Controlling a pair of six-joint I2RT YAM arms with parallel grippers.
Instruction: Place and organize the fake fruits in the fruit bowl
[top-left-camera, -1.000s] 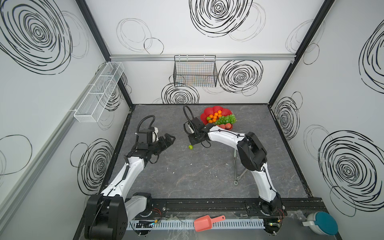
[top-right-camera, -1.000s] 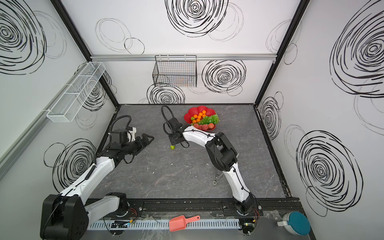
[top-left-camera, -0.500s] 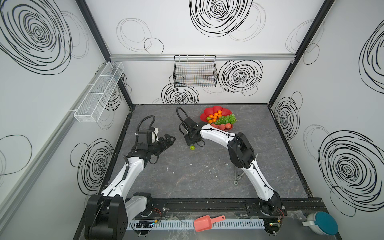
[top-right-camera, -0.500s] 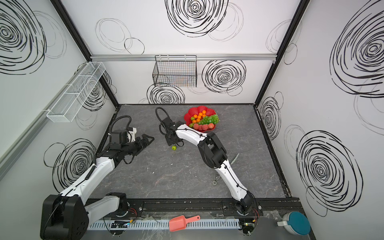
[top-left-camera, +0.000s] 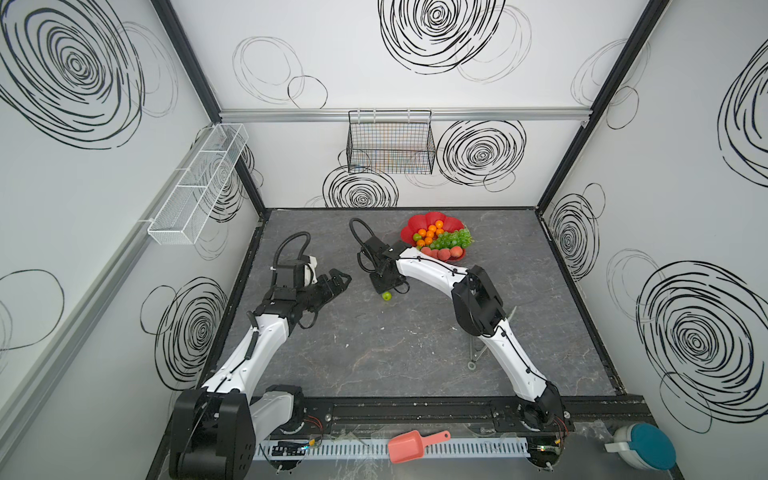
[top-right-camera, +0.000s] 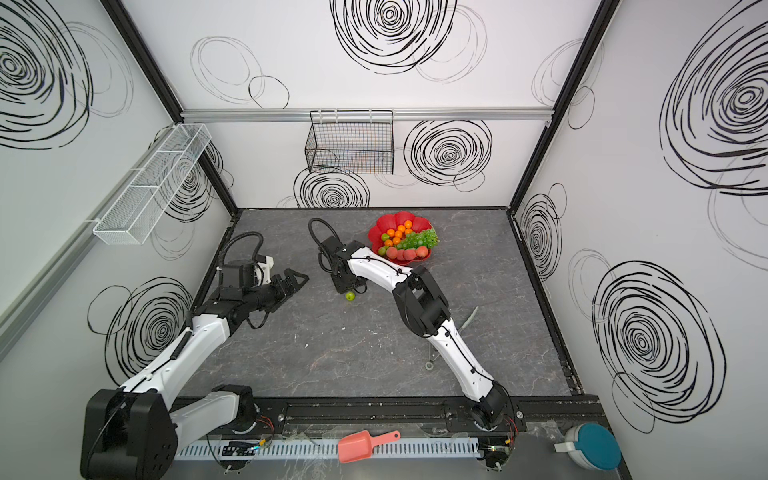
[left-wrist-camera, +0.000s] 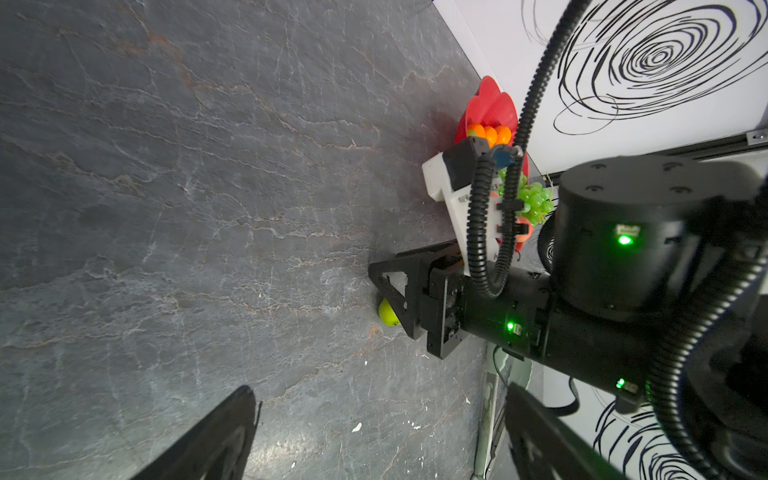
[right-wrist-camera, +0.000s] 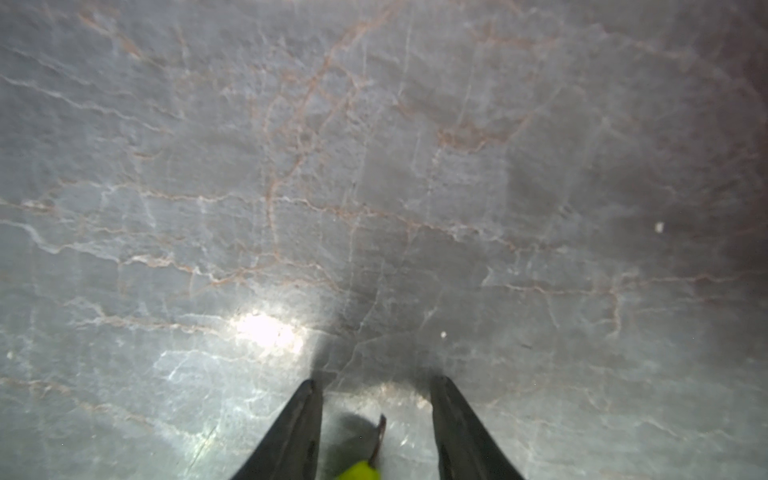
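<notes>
Lying loose, one pear (top-left-camera: 387, 296), one bowl (top-left-camera: 432, 216)

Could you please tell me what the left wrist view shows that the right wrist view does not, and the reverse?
Only the left wrist view shows the red bowl holding oranges and grapes, and the left gripper with its jaws wide apart. Only the right wrist view shows the stem of the green pear and the gaps between the pear and the right gripper's fingers. Both show the pear on the grey table with the open right gripper around it.
</notes>
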